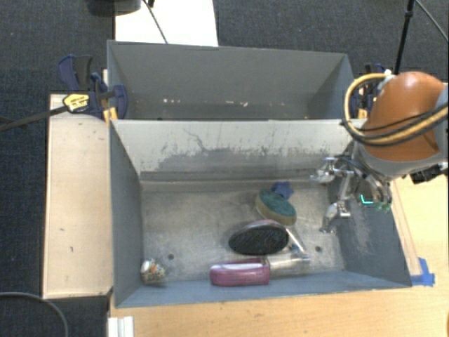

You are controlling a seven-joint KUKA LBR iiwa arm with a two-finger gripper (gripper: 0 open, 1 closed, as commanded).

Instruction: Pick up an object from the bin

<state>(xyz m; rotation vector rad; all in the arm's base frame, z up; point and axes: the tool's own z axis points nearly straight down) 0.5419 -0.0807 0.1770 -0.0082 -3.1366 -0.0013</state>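
Grey bin floor carries a black oval brush and a green round sponge beside it. The claw hangs just right of them, empty beneath it is bare floor, and whether it is spread or closed I cannot tell.

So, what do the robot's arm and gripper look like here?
The arm's wrist wears a rounded orange cover, with yellow and black cables looped round it. The gripper is bare silver metal, with a small teal light beside it.

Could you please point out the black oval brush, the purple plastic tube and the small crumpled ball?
Black oval brush [259,240], camera view, middle of its bristle head.
Purple plastic tube [239,274], camera view, middle of its body.
Small crumpled ball [153,271], camera view, its centre.
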